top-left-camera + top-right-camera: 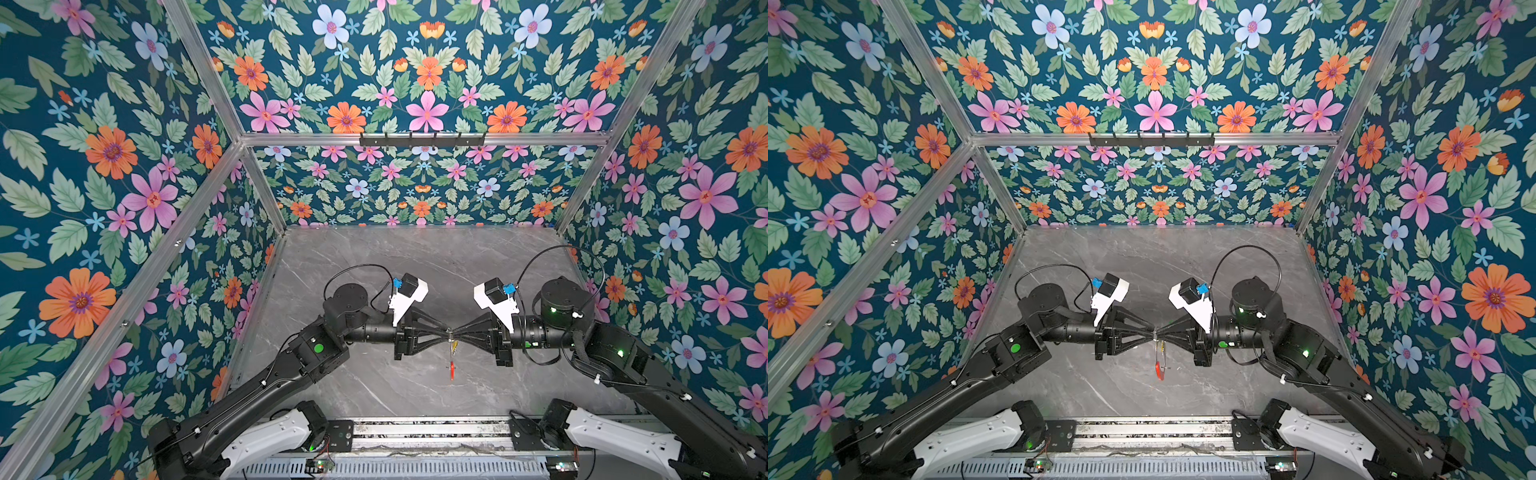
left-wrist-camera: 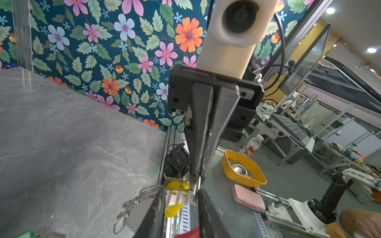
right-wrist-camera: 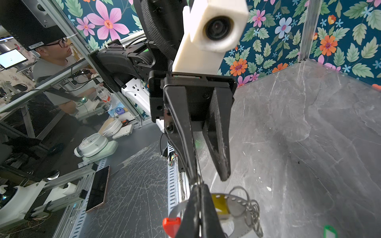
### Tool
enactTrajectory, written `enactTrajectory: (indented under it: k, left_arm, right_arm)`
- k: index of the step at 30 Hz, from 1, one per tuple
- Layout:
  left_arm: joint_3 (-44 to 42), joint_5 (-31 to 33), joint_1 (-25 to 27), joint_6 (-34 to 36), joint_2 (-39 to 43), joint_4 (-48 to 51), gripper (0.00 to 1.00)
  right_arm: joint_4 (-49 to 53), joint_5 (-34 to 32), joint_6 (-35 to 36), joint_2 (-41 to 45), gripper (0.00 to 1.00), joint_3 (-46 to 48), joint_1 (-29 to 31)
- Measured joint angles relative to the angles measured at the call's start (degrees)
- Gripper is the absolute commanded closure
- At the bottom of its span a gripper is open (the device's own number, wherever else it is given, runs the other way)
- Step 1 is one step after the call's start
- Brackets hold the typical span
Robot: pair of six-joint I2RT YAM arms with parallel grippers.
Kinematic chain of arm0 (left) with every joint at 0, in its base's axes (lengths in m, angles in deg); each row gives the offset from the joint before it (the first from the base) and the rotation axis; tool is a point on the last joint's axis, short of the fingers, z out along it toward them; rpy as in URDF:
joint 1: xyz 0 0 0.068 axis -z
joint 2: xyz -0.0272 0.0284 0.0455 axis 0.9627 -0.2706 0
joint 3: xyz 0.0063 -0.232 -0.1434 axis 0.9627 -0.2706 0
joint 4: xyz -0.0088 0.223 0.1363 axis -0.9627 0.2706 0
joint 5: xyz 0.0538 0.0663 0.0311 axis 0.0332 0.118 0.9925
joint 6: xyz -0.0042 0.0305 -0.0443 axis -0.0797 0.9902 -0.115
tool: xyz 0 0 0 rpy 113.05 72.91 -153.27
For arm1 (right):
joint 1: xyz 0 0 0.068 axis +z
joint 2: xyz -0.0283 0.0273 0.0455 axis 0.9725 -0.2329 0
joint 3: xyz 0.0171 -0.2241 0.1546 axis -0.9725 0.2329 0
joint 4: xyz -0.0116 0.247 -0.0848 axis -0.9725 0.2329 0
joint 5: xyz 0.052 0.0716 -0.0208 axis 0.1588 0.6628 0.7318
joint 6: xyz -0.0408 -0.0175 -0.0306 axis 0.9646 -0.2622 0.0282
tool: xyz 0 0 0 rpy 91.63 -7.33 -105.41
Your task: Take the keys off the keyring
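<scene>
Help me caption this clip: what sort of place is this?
Probably a robotics lab booth: floral panels on an aluminium frame enclose a marble-look table, with a man near a screen and cluttered workbenches outside.

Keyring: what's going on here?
The right gripper is shut on the keyring, holding it above the table. The left gripper, jaws apart, has the yellow-tagged key between its fingers; that key is apparently not yet off. A green-tagged key lies on the table, seemingly already off the ring.
</scene>
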Motion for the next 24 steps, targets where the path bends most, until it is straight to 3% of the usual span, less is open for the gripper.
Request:
enactTrajectory:
  k: [24]
  left_arm:
    - [0.7, -2.4, 0.0, 0.0, -1.1, -0.2, 1.0]
  right_arm:
    - [-0.2, -0.2, -0.4, -1.5, 1.0, -0.1, -0.6]
